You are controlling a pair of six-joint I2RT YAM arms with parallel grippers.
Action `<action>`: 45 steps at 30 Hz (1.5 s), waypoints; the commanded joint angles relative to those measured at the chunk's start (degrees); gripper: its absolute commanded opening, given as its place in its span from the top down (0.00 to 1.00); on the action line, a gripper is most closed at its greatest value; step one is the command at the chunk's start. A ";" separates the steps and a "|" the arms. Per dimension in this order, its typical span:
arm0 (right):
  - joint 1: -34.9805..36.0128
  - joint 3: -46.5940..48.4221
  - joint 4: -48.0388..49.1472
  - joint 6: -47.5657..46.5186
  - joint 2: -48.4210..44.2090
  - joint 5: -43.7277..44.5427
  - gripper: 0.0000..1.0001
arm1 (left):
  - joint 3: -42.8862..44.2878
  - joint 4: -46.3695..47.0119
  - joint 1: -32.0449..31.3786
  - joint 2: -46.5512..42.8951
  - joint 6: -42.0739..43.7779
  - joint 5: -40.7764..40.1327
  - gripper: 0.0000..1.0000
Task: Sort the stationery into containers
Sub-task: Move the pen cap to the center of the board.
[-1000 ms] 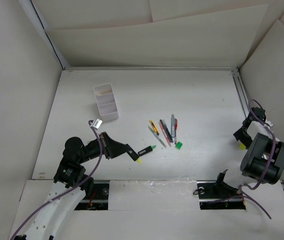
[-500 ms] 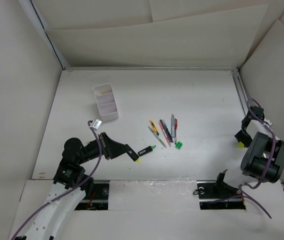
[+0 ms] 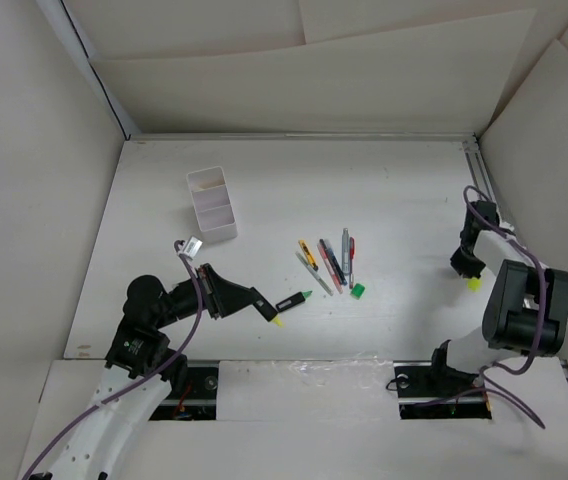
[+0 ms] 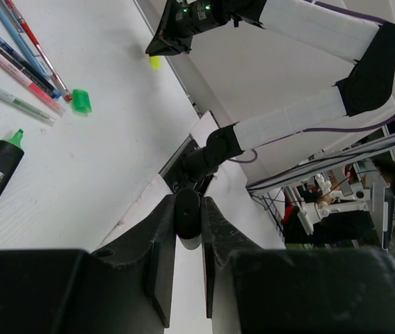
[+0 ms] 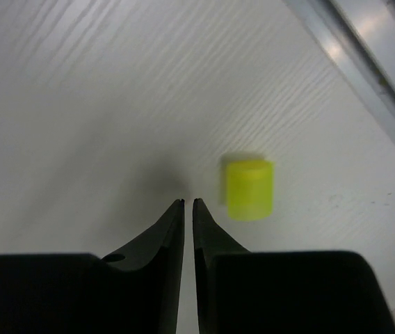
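My left gripper (image 3: pixel 260 303) hovers low over the table's near left, shut on a black highlighter (image 3: pixel 273 316) with its yellow tip pointing down; in the left wrist view only its round black end (image 4: pixel 187 211) shows between the jaws. A second black highlighter (image 3: pixel 293 299) with a green tip lies just beside it. Thin pens (image 3: pixel 329 260) lie in a loose row mid-table, with a green cap (image 3: pixel 358 290) next to them. The white three-compartment box (image 3: pixel 212 204) stands at the back left. My right gripper (image 5: pixel 188 202) is shut on nothing; a yellow cap (image 5: pixel 250 189) lies just right of its tips.
A metal rail (image 3: pixel 483 195) runs along the table's right edge, close behind the yellow cap (image 3: pixel 474 284) and the right gripper (image 3: pixel 461 263). White walls enclose the table on three sides. The arm bases sit at the near edge.
The right arm has swung away from its base and slightly left, and its jaws have closed with the yellow cap left outside them. The left arm and its highlighter have not moved.
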 commanded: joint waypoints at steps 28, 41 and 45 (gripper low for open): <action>-8.07 -6.16 -0.05 8.99 -12.53 7.26 0.43 | 4.50 -2.31 -0.06 -1.28 2.90 0.50 1.00; -6.67 -1.76 2.77 0.37 -2.77 2.86 0.25 | 5.02 -2.31 -0.06 -0.49 3.43 1.64 1.00; -4.13 0.17 1.73 0.37 -1.53 4.18 0.49 | 6.17 -3.80 -0.06 -1.10 3.43 1.64 1.00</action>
